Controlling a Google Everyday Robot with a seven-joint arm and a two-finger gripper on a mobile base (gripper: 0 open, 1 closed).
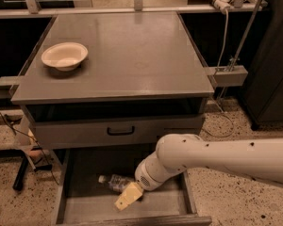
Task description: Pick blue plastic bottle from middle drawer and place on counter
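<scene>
Hovering in the large grey middle drawer (85, 209), the cream gripper (129, 196), grip state not discernible, is sitting just beside the small clear white-capped blue plastic bottle (115, 182) lying on the floor, at its 5 o'clock, and is probably needing to centre across the body before lifting toward the flat grey counter (132, 55).

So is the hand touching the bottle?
Cannot tell: in the camera view the hand overlaps the blue plastic bottle inside the middle drawer, hiding any gap.

Dim warm light is falling from above, glinting softly on the counter (132, 55); the bowl (64, 55) is casting a small shadow below itself. The gripper (129, 197), lower centre, is hanging in the murky drawer (85, 213) (upper corners are going black).
</scene>
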